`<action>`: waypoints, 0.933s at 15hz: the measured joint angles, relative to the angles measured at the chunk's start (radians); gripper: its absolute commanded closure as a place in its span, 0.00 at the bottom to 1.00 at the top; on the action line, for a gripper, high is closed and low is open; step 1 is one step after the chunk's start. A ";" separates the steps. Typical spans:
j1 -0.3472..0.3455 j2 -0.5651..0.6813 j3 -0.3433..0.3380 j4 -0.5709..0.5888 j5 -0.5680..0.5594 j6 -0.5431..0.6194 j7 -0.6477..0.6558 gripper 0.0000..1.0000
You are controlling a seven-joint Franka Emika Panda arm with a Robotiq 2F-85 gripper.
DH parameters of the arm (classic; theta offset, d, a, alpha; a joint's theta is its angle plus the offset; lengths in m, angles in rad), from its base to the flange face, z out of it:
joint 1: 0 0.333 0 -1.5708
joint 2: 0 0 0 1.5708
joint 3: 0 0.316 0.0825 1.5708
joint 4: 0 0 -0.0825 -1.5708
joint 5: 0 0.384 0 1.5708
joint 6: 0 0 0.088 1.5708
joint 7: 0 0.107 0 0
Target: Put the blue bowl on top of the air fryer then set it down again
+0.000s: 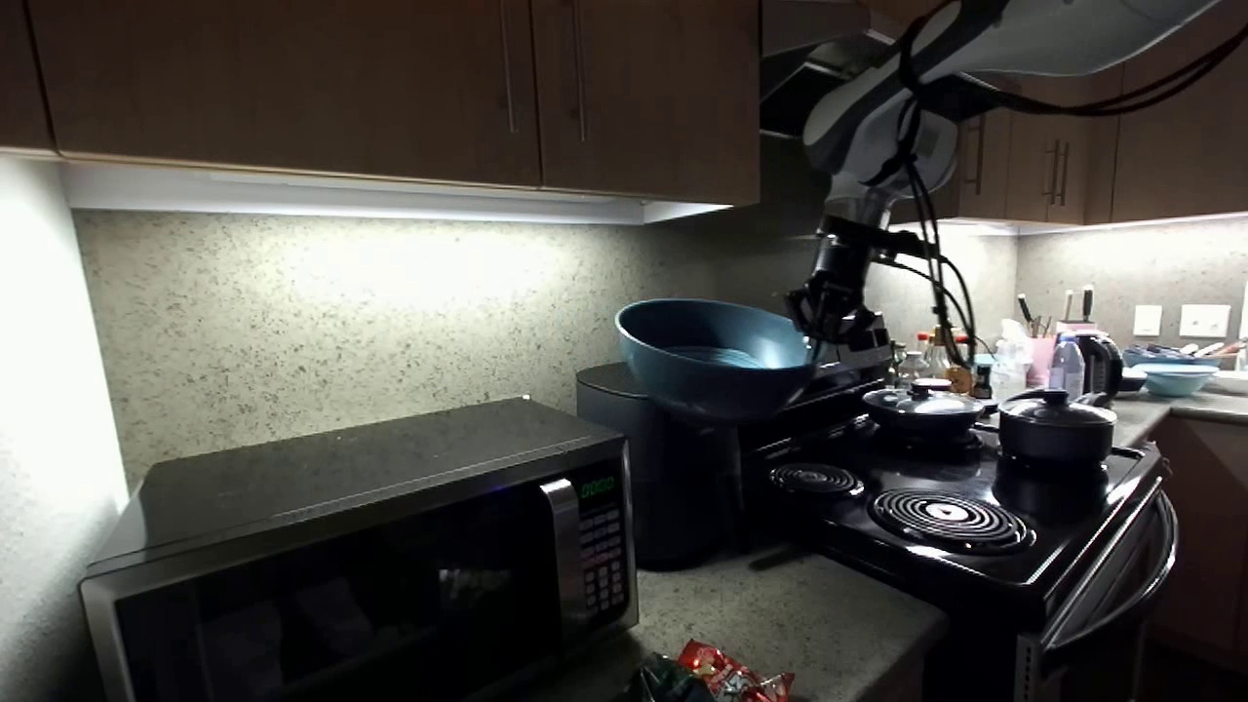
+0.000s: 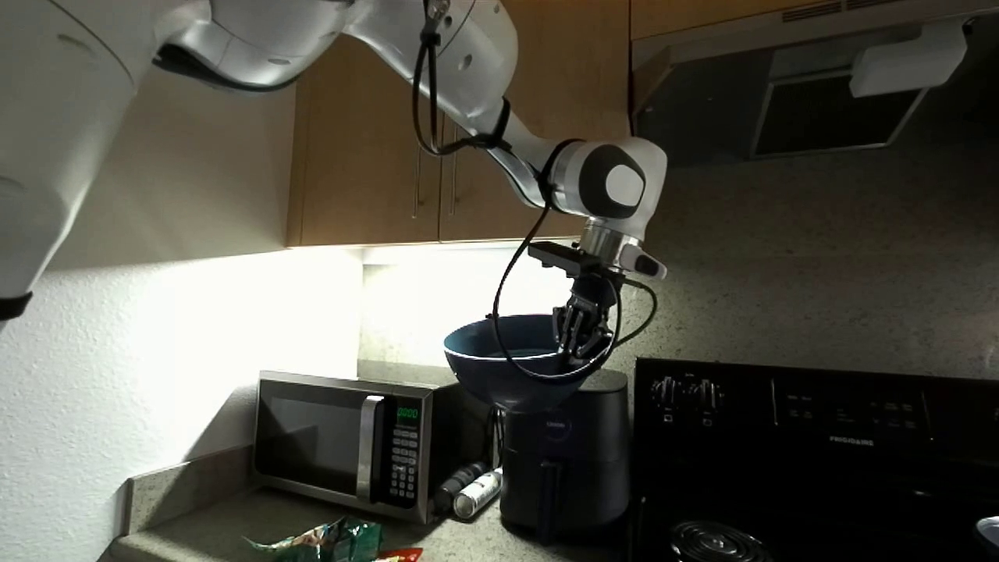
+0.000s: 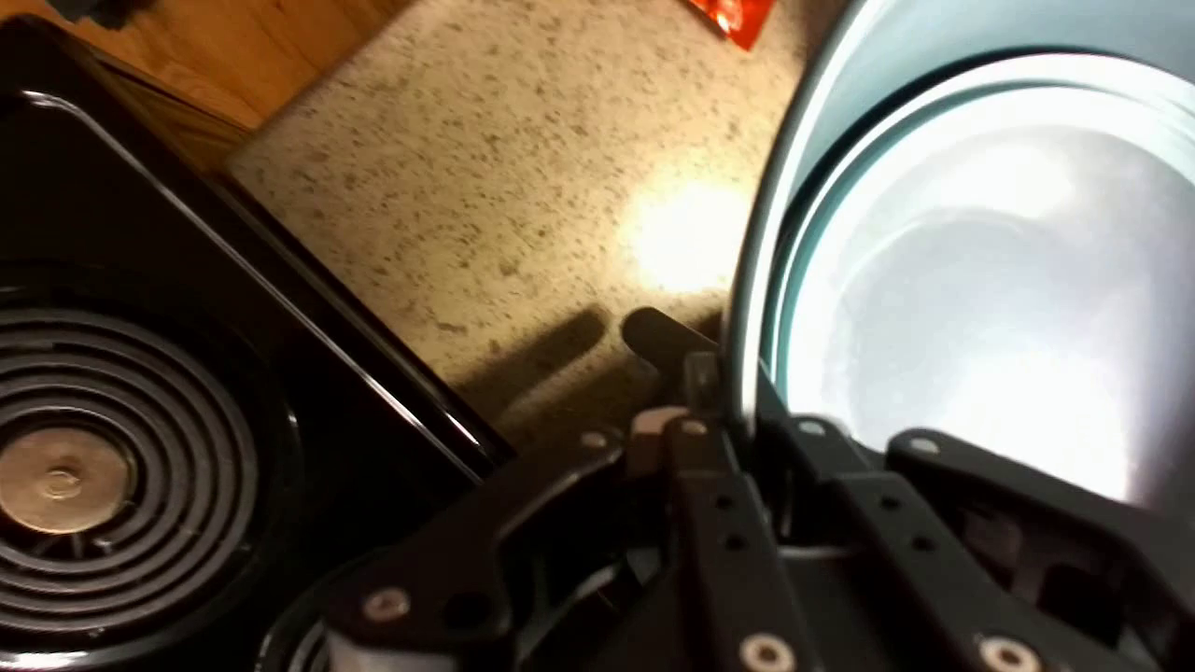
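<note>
Kitchen counter (image 1: 799,604): fryer (image 2: 589,445) between microwave (image 2: 320,437) and stove (image 2: 812,468). Bowl (image 1: 707,375): slightly tilted, close by the fryer's top, contact unclear; claw (image 3: 738,401) clamped on its rim, likely because the body is too wide to span.

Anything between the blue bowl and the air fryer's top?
Nothing visible stands between the blue bowl, held by the gripper, and the air fryer; the bowl itself hides part of the air fryer's top.
</note>
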 measured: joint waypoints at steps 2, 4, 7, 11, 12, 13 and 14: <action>-0.007 -0.055 -0.021 -0.112 -0.049 0.002 -0.055 0.93; -0.010 -0.089 -0.030 -0.199 -0.090 0.014 -0.071 0.93; -0.008 -0.100 -0.028 -0.222 -0.092 0.022 -0.075 0.98; -0.002 -0.066 -0.024 -0.220 -0.092 0.011 -0.075 0.98; 0.000 -0.042 -0.019 -0.216 -0.091 -0.016 -0.082 0.98; 0.000 -0.012 -0.012 -0.210 -0.091 -0.051 -0.092 0.98; 0.001 0.022 -0.004 -0.202 -0.091 -0.086 -0.099 0.98</action>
